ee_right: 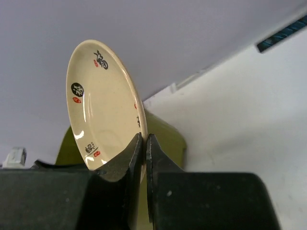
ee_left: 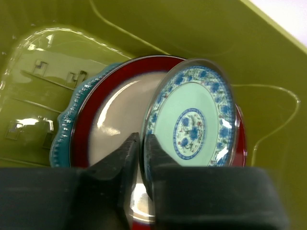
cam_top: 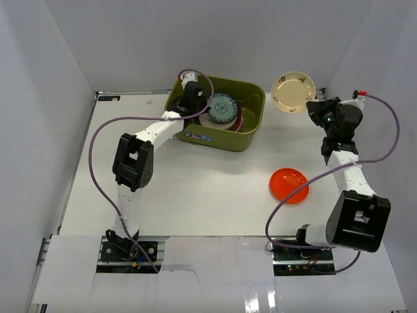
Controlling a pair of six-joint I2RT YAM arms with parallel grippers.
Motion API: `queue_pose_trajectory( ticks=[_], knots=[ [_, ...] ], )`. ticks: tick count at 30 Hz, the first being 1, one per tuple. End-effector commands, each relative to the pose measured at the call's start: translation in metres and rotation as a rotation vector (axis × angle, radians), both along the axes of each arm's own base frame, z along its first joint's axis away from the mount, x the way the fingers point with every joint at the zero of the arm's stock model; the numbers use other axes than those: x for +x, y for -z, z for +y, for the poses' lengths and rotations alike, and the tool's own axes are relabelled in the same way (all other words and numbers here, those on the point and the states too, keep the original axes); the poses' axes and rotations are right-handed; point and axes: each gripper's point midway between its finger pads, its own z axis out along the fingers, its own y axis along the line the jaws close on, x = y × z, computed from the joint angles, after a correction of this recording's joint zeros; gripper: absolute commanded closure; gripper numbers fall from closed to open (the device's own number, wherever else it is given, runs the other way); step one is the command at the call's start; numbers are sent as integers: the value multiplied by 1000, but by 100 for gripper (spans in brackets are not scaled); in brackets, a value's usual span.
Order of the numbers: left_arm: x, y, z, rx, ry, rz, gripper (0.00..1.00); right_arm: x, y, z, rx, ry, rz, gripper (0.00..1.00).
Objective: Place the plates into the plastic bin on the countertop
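The left gripper (ee_left: pixel 143 149) reaches into the glossy olive plastic bin (cam_top: pixel 251 140), which stands at 12 o'clock on the matte white countertop (cam_top: pixel 195 189). Its 2 dark fingers (ee_left: pixel 125 158) are drawn to a narrow slit with the rim of the patterned plate (ee_left: pixel 194 120) caught in it. That round plate, pale teal with blue flowers, stands tilted on edge, its outline blurred. It leans over the red-rimmed plate (ee_left: pixel 112 124), a shiny cream disc. Beneath that, the scalloped plate (ee_left: pixel 64 134) shows only as a wavy teal crescent at 9 o'clock. The fingers hide the near part of the stack, so whatever lies lower cannot be made out. The bin has rounded corners, a ribbed, slotted floor and a blue label (cam_top: pixel 199 135) on its near wall. At 2 o'clock from the bin, the right gripper (ee_right: pixel 144 146) is clamped on the lower rim of the beige plate (ee_right: pixel 103 105). This plate is held clear of the countertop, standing on edge, and the black and red marks on its glazed face are too small to read. The orange plate (cam_top: pixel 289 185), plain and glossy, lies flat at 4 o'clock from the bin, well apart from it. A purple cable (cam_top: pixel 306 190) crosses this plate's 4 o'clock edge. White walls (cam_top: pixel 195 39) close in the scene.
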Motion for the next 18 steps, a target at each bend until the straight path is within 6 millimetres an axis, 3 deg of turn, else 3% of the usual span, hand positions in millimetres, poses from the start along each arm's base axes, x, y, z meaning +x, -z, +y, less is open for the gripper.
queue_pose_trajectory(
  ticks=[1, 2, 3, 4, 5, 6, 7, 8, 9, 10, 11, 12, 13, 14, 15, 16, 17, 18],
  knots=[
    [-2, -28, 3, -55, 23, -16, 59, 11, -40, 61, -115, -162, -87, 92],
    [-4, -33, 3, -68, 32, -26, 46, 19, -47, 71, -127, -177, -95, 92],
    [-9, -57, 0, -102, 57, -73, 36, 23, -49, 80, -134, -194, -94, 92],
    [-14, -60, 1, -107, 64, -76, 27, 27, -50, 96, -149, -233, -93, 92],
    [-17, -71, 2, -116, 73, -97, 14, 33, -35, 120, -159, -284, -50, 92],
    [-24, -100, 4, -136, 82, -144, 10, 41, -53, 130, -175, -288, -80, 92],
    [-28, -108, 5, -138, 89, -156, 7, 48, -39, 152, -206, -333, -52, 92],
    [-33, -119, 7, -137, 98, -178, 5, 52, -34, 161, -221, -349, -25, 92],
    [-45, -152, 13, -160, 104, -238, 5, 60, -47, 169, -234, -348, -47, 92],
    [-52, -163, 16, -166, 107, -257, 5, 65, -32, 187, -242, -379, -15, 92],
    [-62, -157, 20, -153, 114, -247, 8, 69, -25, 193, -257, -388, 7, 92],
    [-73, -161, 22, -156, 121, -254, 11, 75, -30, 198, -264, -382, -1, 92],
    [-94, -186, 29, -181, 132, -293, 13, 80, -13, 210, -272, -405, 33, 92],
    [-109, -155, 32, -164, 140, -231, 15, 82, -8, 216, -275, -417, 47, 92],
    [-125, -148, 26, -193, 158, -212, 21, 85, -10, 221, -278, -423, 54, 92],
    [-144, -153, 25, -220, 189, -214, 23, 89, 6, 230, -281, -442, 85, 92],
    [-160, -114, 22, -201, 209, -137, 24, 91, 11, 235, -286, -455, 98, 92],
    [-179, -101, 7, -208, 250, -101, 25, 89, 19, 240, -292, -474, 124, 92]
  ],
)
